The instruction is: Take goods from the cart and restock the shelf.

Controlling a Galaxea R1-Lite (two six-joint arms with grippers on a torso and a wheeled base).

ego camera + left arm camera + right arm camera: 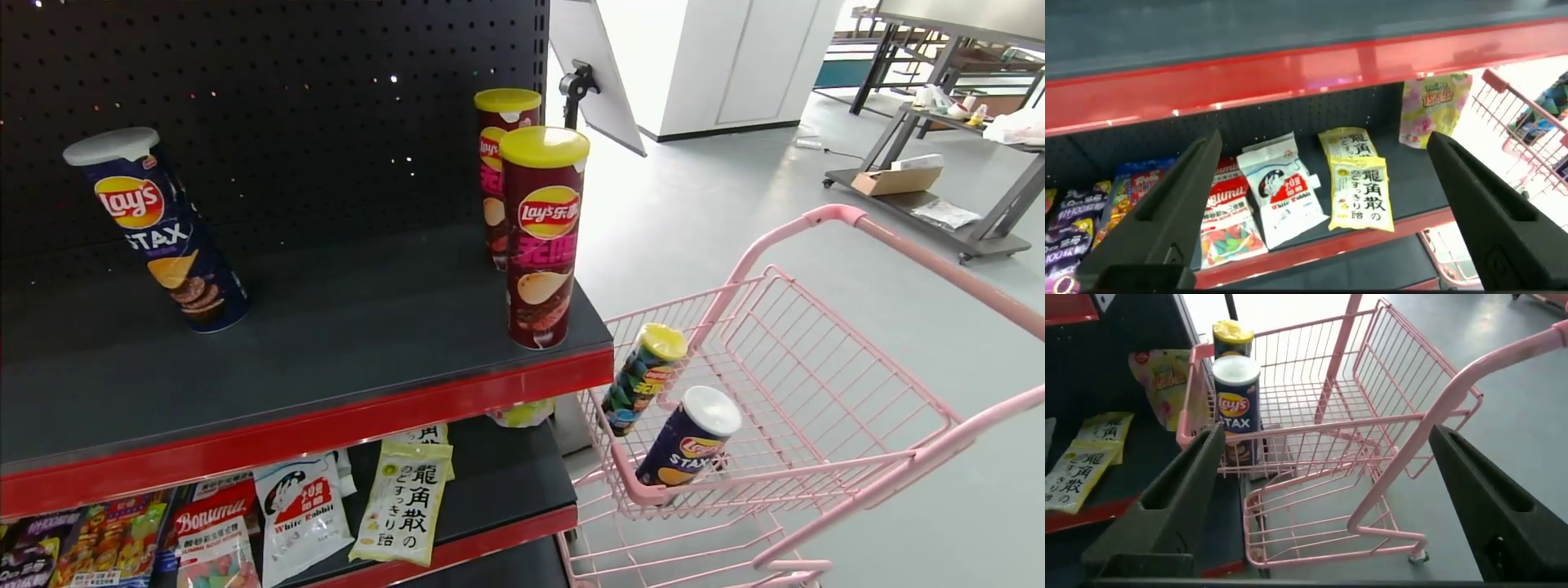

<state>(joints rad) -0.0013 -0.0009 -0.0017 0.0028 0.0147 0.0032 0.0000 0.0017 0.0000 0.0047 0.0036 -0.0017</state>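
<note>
The left gripper (1323, 139) is empty, jaws spread wide, facing flat bags (1360, 192) on the lower shelf (1421, 184). The right gripper (1327, 433), equally wide and empty, hovers before the pink cart (833, 216). At the cart's end beside the shelf two cans stand with long axes upright and lids up: a blue can (690, 447) and, just behind it, a multicolour can (643, 377). Farther off, on the upper shelf (367, 327), a second blue can (159, 233) stands upright at left. Two maroon cans (540, 245) stand upright at the right end, one behind the other.
</note>
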